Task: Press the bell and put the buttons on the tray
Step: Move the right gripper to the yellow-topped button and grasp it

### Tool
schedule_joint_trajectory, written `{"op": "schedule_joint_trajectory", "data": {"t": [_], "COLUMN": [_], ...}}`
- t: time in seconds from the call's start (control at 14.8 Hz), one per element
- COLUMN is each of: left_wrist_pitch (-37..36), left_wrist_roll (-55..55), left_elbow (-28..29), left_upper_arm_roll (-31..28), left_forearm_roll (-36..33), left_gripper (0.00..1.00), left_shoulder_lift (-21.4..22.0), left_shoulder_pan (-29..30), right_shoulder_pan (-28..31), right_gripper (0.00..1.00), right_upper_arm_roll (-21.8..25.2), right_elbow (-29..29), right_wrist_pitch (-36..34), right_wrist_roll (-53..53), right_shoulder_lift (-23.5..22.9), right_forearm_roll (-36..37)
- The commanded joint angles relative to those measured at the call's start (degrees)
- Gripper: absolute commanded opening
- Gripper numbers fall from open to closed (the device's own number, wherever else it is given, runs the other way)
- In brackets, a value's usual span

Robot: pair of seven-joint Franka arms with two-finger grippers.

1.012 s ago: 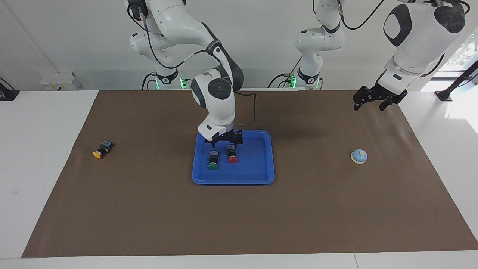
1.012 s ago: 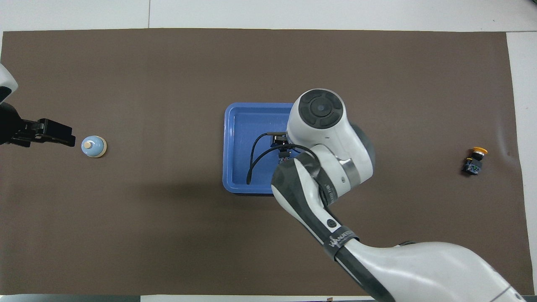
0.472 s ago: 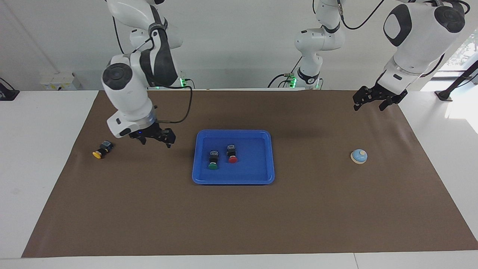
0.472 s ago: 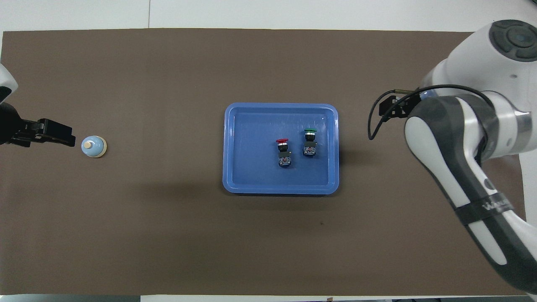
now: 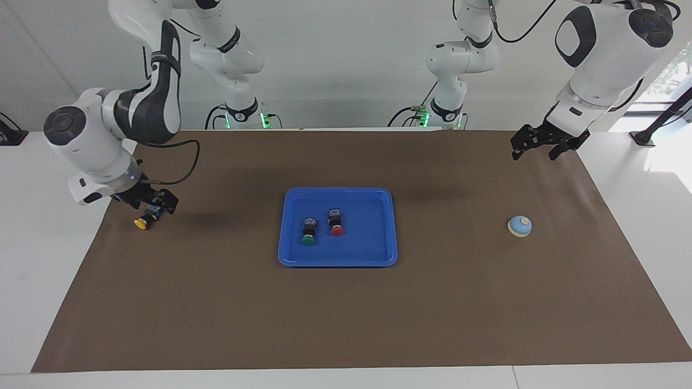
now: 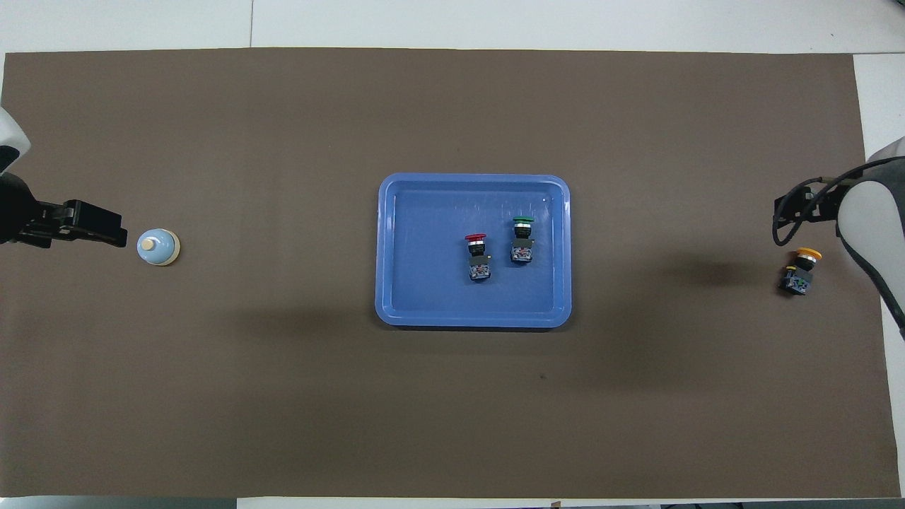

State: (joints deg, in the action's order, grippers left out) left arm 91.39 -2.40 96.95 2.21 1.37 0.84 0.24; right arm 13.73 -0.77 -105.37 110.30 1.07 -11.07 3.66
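The blue tray (image 5: 373, 243) (image 6: 424, 297) lies mid-table with the green button (image 5: 308, 233) (image 6: 523, 237) and the red button (image 5: 335, 222) (image 6: 477, 256) on their sides in it. The yellow button (image 5: 144, 220) (image 6: 800, 268) lies on the mat toward the right arm's end. My right gripper (image 5: 146, 204) (image 6: 806, 205) is open and is moving toward that button, still high above the mat; nothing is gripped. The light blue bell (image 5: 519, 226) (image 6: 158, 247) stands toward the left arm's end. My left gripper (image 5: 543, 145) (image 6: 106, 227) waits open in the air beside the bell.
A brown mat (image 5: 346, 319) (image 6: 283, 396) covers most of the white table (image 5: 48, 259). Nothing else lies on the mat besides the tray, the bell and the buttons.
My right arm has left the tray, where the red button now lies free, and swung across to the yellow button. The left arm has not moved.
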Motion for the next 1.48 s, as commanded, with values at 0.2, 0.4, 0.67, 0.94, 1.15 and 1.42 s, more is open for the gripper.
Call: {"op": "schedule_joint_trajectory", "data": {"t": [0.2,0.4,0.67,0.94,1.15,1.42], "left_wrist_pitch": [-0.8,-0.8,-0.8,-0.8,-0.8,-0.8], "left_wrist_roll": [0.2,0.2,0.2,0.2,0.2,0.2], "left_elbow": [-0.3,-0.4,-0.3,-0.3,-0.3,-0.3], "left_upper_arm_roll": [-0.3,-0.3,-0.3,-0.3,-0.3,-0.3], "left_forearm_roll": [-0.5,-0.5,-0.5,-0.5,-0.5,-0.5], "left_gripper": [1.0,1.0,1.0,1.0,1.0,1.0], "left_shoulder_lift": [0.4,0.4,0.4,0.4,0.4,0.4], "left_shoulder_pan": [-0.2,-0.2,-0.2,-0.2,-0.2,-0.2], "right_shoulder_pan": [8.5,10.2,11.8,11.1,9.7,10.3], "right_gripper": [1.0,1.0,1.0,1.0,1.0,1.0], "right_upper_arm_roll": [-0.8,-0.8,-1.1,-1.3,-1.4,-1.4], "right_elbow": [-25.1,-29.8,-30.6,-30.4,-29.8,-28.2], "right_wrist_pitch": [25.2,31.6,35.3,36.8,36.9,37.1], "right_wrist_roll": [6.1,6.6,8.2,8.2,8.3,9.3], "right_shoulder_lift": [9.0,9.7,8.8,7.5,6.9,3.8], "right_forearm_roll": [0.9,0.9,0.0,-1.8,-3.5,-4.7]}}
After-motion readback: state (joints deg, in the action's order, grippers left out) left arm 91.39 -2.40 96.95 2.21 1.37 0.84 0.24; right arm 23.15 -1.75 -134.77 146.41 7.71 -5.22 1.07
